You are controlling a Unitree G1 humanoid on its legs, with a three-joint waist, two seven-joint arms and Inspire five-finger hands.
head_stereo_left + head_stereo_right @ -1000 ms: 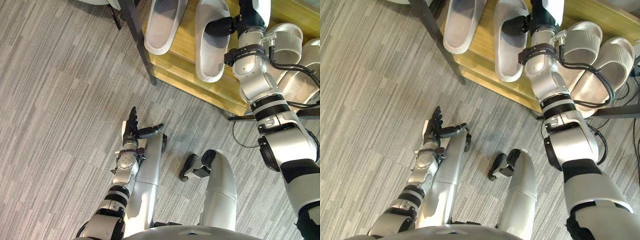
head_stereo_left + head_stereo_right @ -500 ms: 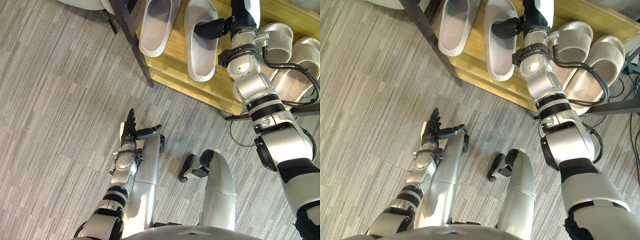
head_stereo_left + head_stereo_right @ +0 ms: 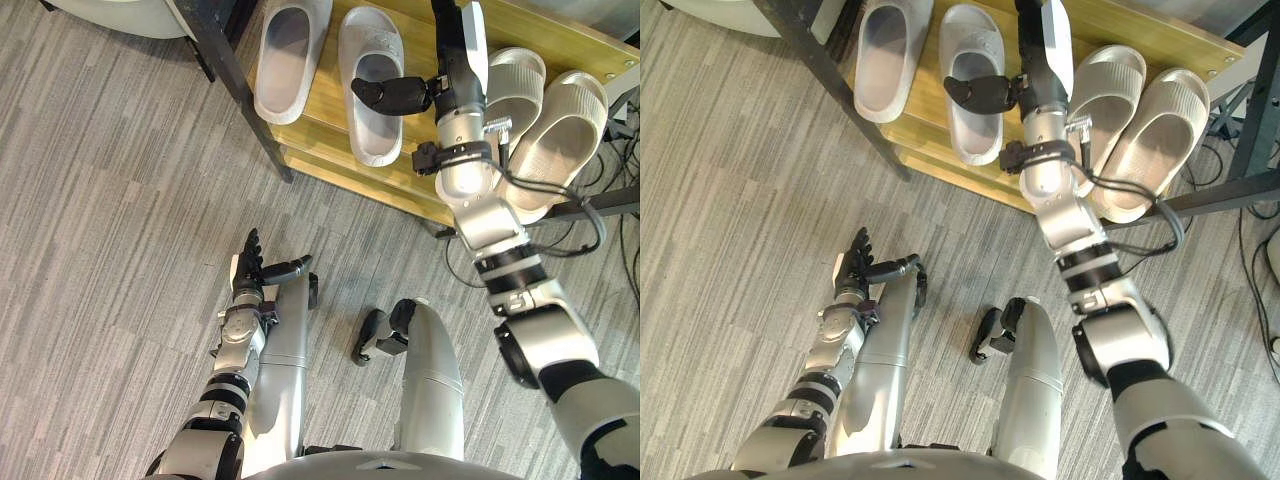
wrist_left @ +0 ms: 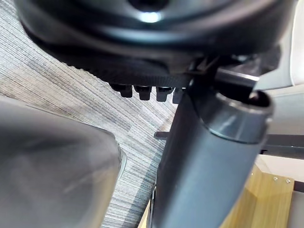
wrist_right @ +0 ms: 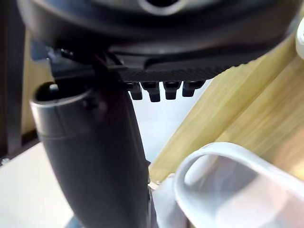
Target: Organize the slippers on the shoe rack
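A wooden shoe rack [image 3: 325, 118] holds two white slippers side by side, one at the left [image 3: 285, 55] and one to its right [image 3: 375, 135]. Further right lie two beige slippers [image 3: 508, 85] [image 3: 566, 125], partly overlapping. My right hand [image 3: 450, 85] reaches over the rack with straight fingers. Its thumb [image 3: 385, 95] hovers over the right white slipper, which appears close up in the right wrist view [image 5: 228, 185]. My left hand [image 3: 252, 278] hangs open, low over the floor, holding nothing.
A black metal frame leg [image 3: 238, 95] runs down the rack's left side. A pale rounded object [image 3: 120, 15] sits at the far left top. Cables [image 3: 625, 150] trail right of the rack. Grey striped floor [image 3: 110, 250] lies open to the left.
The camera has shifted, bringing more of the rack and both beige slippers into view. My right hand lifts higher over the rack, thumb now above the white slipper. The left hand stays put.
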